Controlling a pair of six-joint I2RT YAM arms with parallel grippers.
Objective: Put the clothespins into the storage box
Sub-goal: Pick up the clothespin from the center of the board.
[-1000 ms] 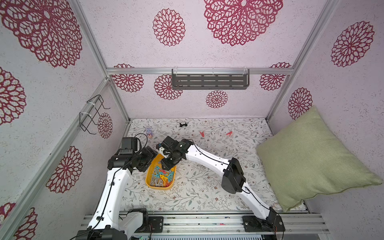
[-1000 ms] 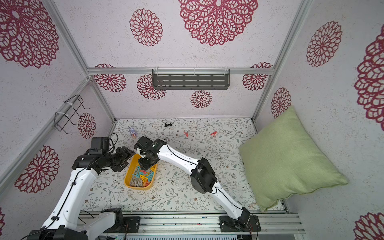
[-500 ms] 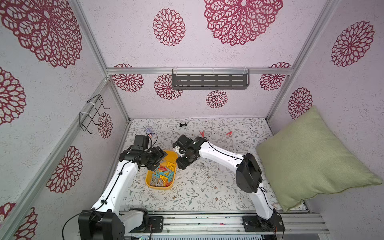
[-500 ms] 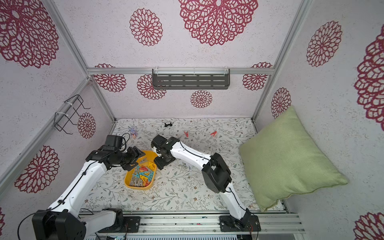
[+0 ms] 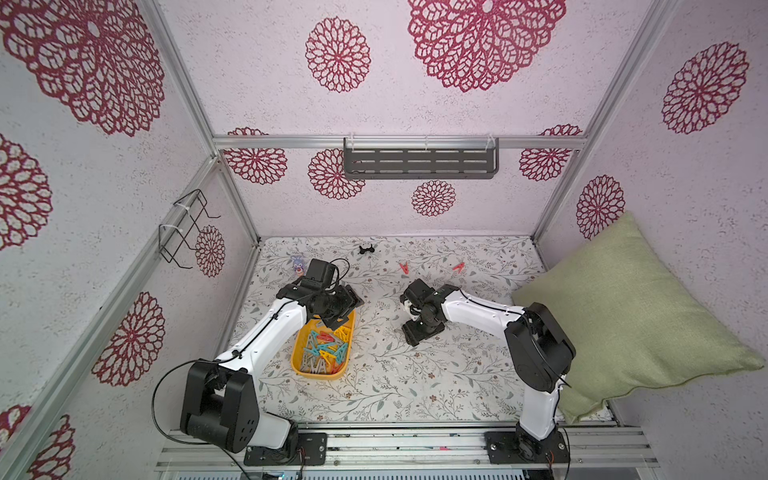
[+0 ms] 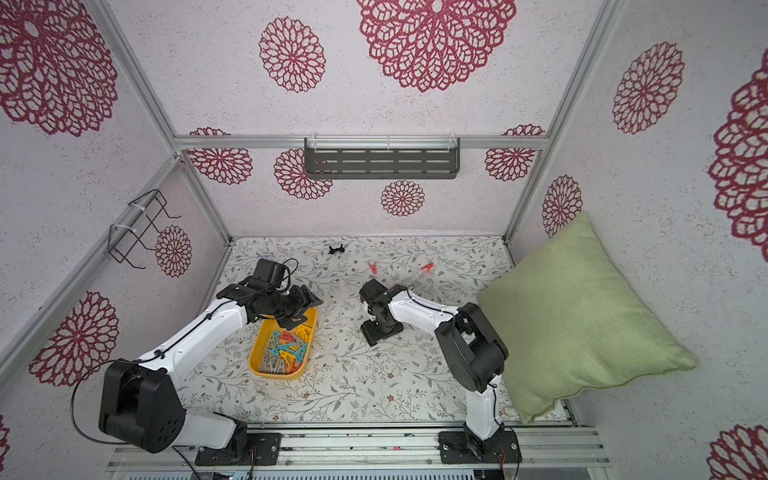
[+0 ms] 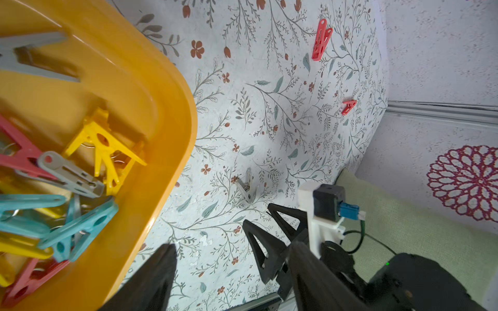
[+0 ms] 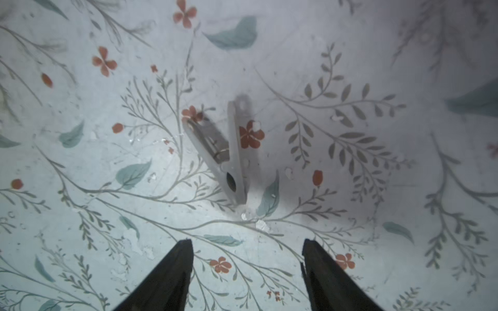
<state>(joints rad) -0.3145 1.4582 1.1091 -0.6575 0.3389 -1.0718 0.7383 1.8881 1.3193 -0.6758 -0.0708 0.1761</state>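
The yellow storage box [image 5: 300, 365] [image 6: 255, 365] sits at the left of the table with several clothespins [image 5: 326, 347] [image 7: 80, 175] in red, yellow, teal and grey inside. My left gripper [image 5: 341, 316] [image 7: 234, 258] hangs open over the box's far end, its jaws empty. My right gripper [image 5: 419, 332] [image 8: 246, 242] [image 7: 256, 216] points down at mid-table, open, just short of a grey clothespin [image 8: 231, 153] [image 7: 246, 188] lying on the cloth. Two red clothespins [image 5: 403, 267] [image 5: 458, 267] [image 7: 320, 40] lie further back.
A green pillow [image 5: 623, 316] leans on the right wall. A small black clip [image 5: 366, 249] and a blue bunny figure [image 5: 296, 264] lie near the back edge. A grey slotted shelf [image 5: 419, 160] hangs on the back wall, a wire rack [image 5: 183, 232] on the left.
My right arm has left the box and swung right to mid-table, its jaws opening wider. My left arm has moved right, over the box's far end.
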